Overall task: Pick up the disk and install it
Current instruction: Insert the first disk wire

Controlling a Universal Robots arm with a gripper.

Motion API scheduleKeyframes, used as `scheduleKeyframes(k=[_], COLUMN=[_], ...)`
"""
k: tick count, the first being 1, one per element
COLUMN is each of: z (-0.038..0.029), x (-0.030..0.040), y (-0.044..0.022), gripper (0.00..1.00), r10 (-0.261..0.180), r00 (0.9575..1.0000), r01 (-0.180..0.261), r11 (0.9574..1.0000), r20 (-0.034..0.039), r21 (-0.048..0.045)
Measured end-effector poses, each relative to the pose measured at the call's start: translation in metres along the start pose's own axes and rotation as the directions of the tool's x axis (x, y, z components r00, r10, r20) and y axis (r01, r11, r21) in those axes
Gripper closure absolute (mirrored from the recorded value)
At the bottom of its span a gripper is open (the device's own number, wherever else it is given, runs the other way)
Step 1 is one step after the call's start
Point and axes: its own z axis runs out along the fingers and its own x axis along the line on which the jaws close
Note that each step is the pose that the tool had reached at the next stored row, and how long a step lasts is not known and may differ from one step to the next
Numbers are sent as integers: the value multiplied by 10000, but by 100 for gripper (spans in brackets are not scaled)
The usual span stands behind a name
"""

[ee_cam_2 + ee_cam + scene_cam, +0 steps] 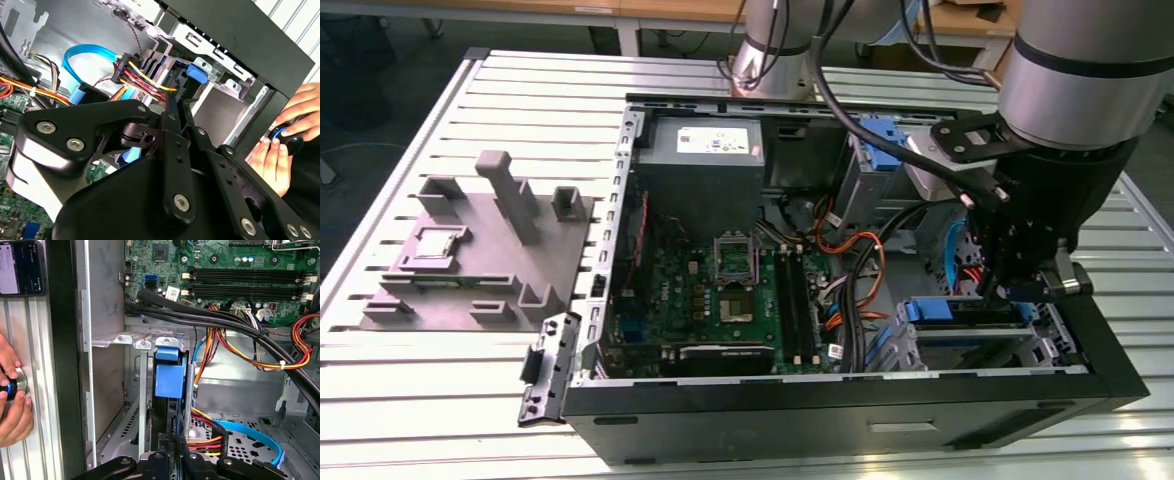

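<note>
End effector [172,452]: we find it clamped on the disk [170,375], standing on edge in the drive cage [967,335] at the computer case's [854,410] front corner. We judge it rigid, shock-sensitive; hold by carrier edges.

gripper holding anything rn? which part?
Yes: the gripper is shut on the disk, gripping the edge that faces away from the drive bay. The disk stands on edge in the drive bay of the computer case.
</note>
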Motion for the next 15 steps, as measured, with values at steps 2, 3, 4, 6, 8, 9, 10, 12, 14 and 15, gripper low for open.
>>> scheduleKeyframes(k=[2,3,4,6,8,9,10,12,14,15], z=[0,0,1,4,6,9,10,12,15,15], x=[0,0,0,0,-1,-4,-5,-7,-10,-11], y=[-1,-1,-2,-4,-5,-5,-5,-4,-4,-4], gripper=[83,83,83,83,83,83,83,83,83,83], r10=[9,10,10,10,11,12,12,11,11,11], r00=[10000,10000,10000,10000,10000,10000,10000,10000,10000,10000], r01=[-9,-10,-10,-10,-11,-12,-12,-11,-11,-11], r11=[10000,10000,10000,10000,10000,10000,10000,10000,10000,10000], r20=[-1,-2,-2,-1,0,2,1,-1,-2,-2], r21=[-1,-1,-1,-1,-1,0,0,-1,-1,-1])
